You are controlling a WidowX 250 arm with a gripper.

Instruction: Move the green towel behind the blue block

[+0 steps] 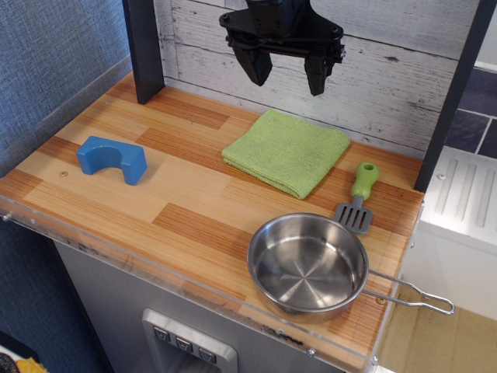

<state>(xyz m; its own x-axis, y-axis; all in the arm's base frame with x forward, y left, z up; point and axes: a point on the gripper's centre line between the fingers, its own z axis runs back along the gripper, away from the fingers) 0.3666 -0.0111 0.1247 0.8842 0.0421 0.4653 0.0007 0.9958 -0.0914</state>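
Observation:
The green towel (287, 151) lies flat and folded on the wooden counter, at the back middle-right. The blue block (112, 159), a small arch with its cutout facing the front, sits at the left of the counter, well apart from the towel. My black gripper (288, 78) hangs open and empty above the towel's far edge, in front of the white plank wall. It touches nothing.
A steel pan (308, 263) with a wire handle sits at the front right. A green-handled grey spatula (359, 196) lies between pan and towel. A dark post (144, 50) stands at the back left, another post (452, 97) at the right. A clear rail (155, 268) edges the counter's front.

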